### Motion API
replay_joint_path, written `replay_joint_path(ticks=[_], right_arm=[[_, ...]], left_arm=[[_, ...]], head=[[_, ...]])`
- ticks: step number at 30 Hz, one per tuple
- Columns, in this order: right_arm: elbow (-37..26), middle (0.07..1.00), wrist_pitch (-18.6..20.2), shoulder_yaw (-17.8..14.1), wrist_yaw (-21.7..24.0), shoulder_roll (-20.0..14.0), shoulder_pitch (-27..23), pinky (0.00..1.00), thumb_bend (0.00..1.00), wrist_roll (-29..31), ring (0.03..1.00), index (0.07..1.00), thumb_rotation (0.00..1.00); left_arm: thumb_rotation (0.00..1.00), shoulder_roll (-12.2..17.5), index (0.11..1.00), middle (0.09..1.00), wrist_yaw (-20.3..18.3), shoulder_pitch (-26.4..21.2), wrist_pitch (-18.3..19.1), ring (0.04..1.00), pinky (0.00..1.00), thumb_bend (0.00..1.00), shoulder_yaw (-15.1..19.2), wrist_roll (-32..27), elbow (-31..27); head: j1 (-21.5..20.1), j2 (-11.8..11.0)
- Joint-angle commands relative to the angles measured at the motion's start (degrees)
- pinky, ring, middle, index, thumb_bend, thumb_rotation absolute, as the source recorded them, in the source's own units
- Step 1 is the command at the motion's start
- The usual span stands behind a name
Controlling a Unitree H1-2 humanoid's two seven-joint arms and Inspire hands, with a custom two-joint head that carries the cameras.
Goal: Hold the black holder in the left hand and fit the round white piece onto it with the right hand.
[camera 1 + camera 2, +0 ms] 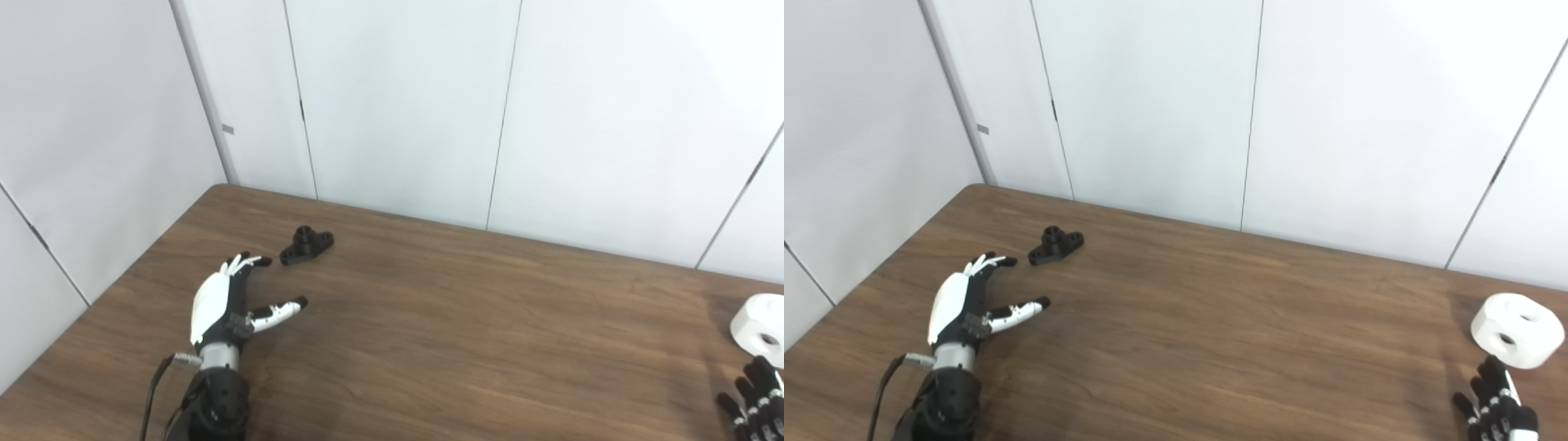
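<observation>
Black holder (307, 245) lies just beyond the empty, spread left hand (223, 303).

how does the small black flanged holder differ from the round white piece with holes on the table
The small black flanged holder is dark, low and elongated; the round white piece is pale, chunky and bigger. The holder sits far left beyond the left hand, the white piece far right by the right hand. Both lie untouched on the table.

Wood-grain table (1213, 343); matt black holder (1056, 245); smooth white piece (1517, 331).
</observation>
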Motion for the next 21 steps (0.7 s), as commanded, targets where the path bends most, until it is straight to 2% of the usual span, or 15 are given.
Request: replay_joint_path(ticks=[1, 10, 21], right_arm=[[-0.1, 0.995, -0.4, -0.1, 0.0, -0.3, -0.3, 1.00, 0.73, -0.1, 1.000, 0.982, 1.00], [-0.8, 1.000, -0.2, 0.4, -0.3, 0.1, 0.0, 1.00, 0.71, -1.1, 1.000, 0.993, 1.00], [-3.1, 0.997, 1.9, 0.4, -0.8, 1.0, 0.4, 1.00, 0.67, -0.7, 1.000, 0.985, 1.00]], left_arm=[[0.30, 2.1, 0.799, 0.957, 1.6, -2.8, 0.3, 1.000, 1.00, 0.84, 0.1, 1.1, 0.4], [0.29, 3.9, 0.805, 0.955, 1.9, -7.1, 1.1, 1.000, 1.00, 0.82, 0.2, -0.2, 5.3], [0.30, 6.1, 0.845, 0.974, 2.1, -12.9, 1.1, 1.000, 1.00, 0.81, -1.2, -0.9, 13.1]], head=[[0.0, 0.1], [-0.6, 0.4], [-1.3, 0.8]])
